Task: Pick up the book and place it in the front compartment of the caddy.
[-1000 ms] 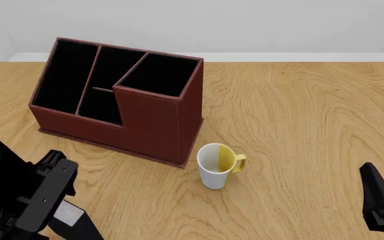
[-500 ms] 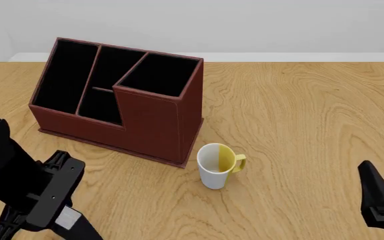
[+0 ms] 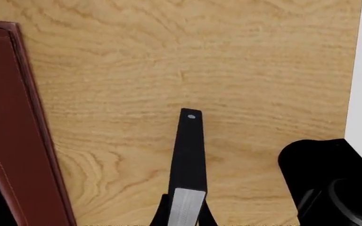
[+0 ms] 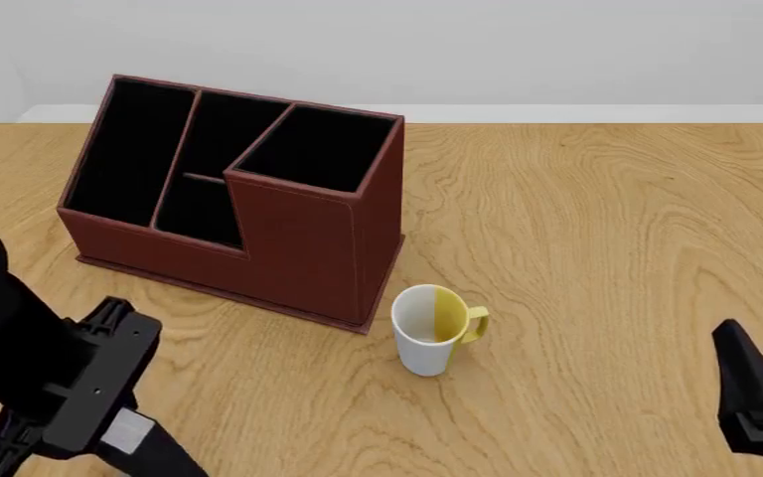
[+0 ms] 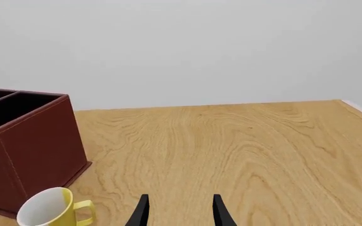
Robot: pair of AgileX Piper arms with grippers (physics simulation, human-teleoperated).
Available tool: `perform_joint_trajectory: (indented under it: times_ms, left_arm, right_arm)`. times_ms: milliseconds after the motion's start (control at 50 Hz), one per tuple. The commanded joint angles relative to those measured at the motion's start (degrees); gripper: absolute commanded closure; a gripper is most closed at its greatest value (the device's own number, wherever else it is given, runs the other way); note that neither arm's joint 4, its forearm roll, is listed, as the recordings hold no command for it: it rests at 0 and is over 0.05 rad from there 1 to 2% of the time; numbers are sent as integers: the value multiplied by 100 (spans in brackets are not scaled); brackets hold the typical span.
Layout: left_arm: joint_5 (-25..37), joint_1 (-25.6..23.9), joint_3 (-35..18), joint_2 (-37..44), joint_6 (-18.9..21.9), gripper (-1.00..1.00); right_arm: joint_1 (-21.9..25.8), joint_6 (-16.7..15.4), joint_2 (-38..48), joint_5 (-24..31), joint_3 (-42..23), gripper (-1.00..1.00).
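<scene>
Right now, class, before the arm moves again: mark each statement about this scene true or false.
1. The mug stands upright on the table beside the caddy. True.
2. The book already lies in a compartment of the caddy. False: it is gripped in the left claw, outside the caddy.
3. The right claw is holding the mug. False: it is open, holds nothing and is apart from the mug.
4. The caddy stands with its compartments opening upward. True.
</scene>
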Motion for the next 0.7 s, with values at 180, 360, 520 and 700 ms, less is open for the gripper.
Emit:
perform_joint_trajectory:
  times_ms: [180,360,520,700]
  left_arm:
    - [-1,858,-149,-353,972,100]
    - [-1,1031,-293,-554,1198,100]
    - [-1,1168,-442,-724,1449,100]
    - [-1,1279,-566,-953,1887,100]
  right_arm:
    - [-9,-19,-322,230,-27,-100]
    - [27,-55,-338,220,-31,-100]
    - [18,-72,-343,212,-45,-100]
    - [46,-73,-348,216,-63,-100]
